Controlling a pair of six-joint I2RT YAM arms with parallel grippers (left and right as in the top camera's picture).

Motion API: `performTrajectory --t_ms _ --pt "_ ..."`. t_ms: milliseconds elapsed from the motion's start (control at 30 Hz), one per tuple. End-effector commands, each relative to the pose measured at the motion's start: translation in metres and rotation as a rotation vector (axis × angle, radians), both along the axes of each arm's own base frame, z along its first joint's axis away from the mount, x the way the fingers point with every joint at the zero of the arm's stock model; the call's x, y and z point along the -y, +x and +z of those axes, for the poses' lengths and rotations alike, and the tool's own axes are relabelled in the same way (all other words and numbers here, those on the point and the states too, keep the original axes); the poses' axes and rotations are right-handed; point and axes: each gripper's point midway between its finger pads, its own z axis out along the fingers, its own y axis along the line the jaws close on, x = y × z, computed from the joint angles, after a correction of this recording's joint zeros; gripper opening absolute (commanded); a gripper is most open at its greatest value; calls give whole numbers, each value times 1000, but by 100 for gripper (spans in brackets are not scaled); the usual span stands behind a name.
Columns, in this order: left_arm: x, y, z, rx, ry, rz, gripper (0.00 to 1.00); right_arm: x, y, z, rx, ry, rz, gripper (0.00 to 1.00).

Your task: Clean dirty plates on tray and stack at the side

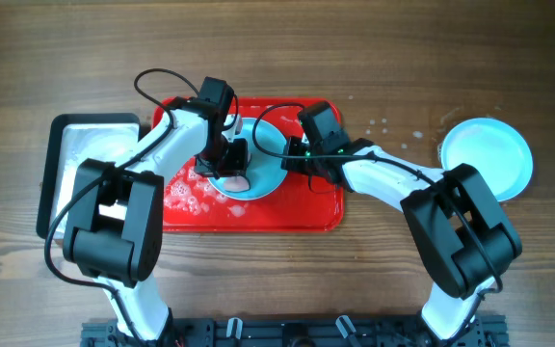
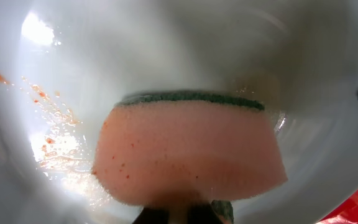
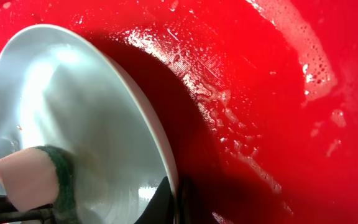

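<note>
soft, even light is falling from above in the overhead view, leaving only faint shadows on the table (image 1: 46,48). the left wrist view is looking hazy: the sponge (image 2: 188,155) is sitting too close for focus, and a white glare spot is burning on the plate (image 2: 39,31). in the right wrist view the plate is casting a dark shadow over the glistening wet tray (image 3: 260,93).
</note>
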Motion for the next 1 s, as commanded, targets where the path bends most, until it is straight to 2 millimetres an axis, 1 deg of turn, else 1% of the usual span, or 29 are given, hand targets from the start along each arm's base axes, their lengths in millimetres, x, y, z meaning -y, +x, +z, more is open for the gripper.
performTrajectory --t_ms 0,33,67,167,200,233,300,333,400,467,533,567,633,700,800,900,967 --pt "-16 -7 -12 -31 79 -11 4 6 -13 -20 -108 -8 -56 4" --pt "-18 -8 -9 -42 83 -7 4 8 -12 -21 -113 -11 -62 4" --pt "-24 -8 -3 -53 113 32 4 12 -12 -21 -121 -14 -71 4" --pt "-67 -4 10 -37 342 215 4 17 -14 -24 -148 -18 -96 4" --pt "-81 -1 12 -9 418 247 4 17 -14 -24 -151 -15 -93 4" --pt "-89 2 14 15 468 266 4 16 -15 -23 -151 -13 -87 4" --pt "-100 16 15 92 529 307 4 16 -15 -23 -153 -10 -85 4" --pt "-99 27 14 137 519 319 4 16 -15 -23 -153 -10 -85 4" --pt "-91 48 11 221 470 341 4 16 -15 -23 -152 -11 -84 4" --pt "-77 63 6 269 410 345 4 16 -15 -23 -149 -14 -76 4" --pt "-62 70 -1 277 346 336 4 16 -16 -24 -150 -16 -75 4" --pt "-49 71 -7 266 295 314 4 16 -16 -24 -149 -17 -72 4" --pt "-25 64 -18 219 207 226 4 16 -16 -24 -148 -17 -70 4" --pt "4 50 -25 160 93 92 4 16 -16 -24 -148 -17 -69 4" --pt "47 25 -18 93 -124 -130 4 15 -16 -23 -144 -15 -67 4" --pt "71 9 -7 53 -292 -222 4 15 -16 -23 -144 -16 -65 4" --pt "75 3 -2 29 -345 -239 4 14 -17 -23 -144 -13 -56 5"
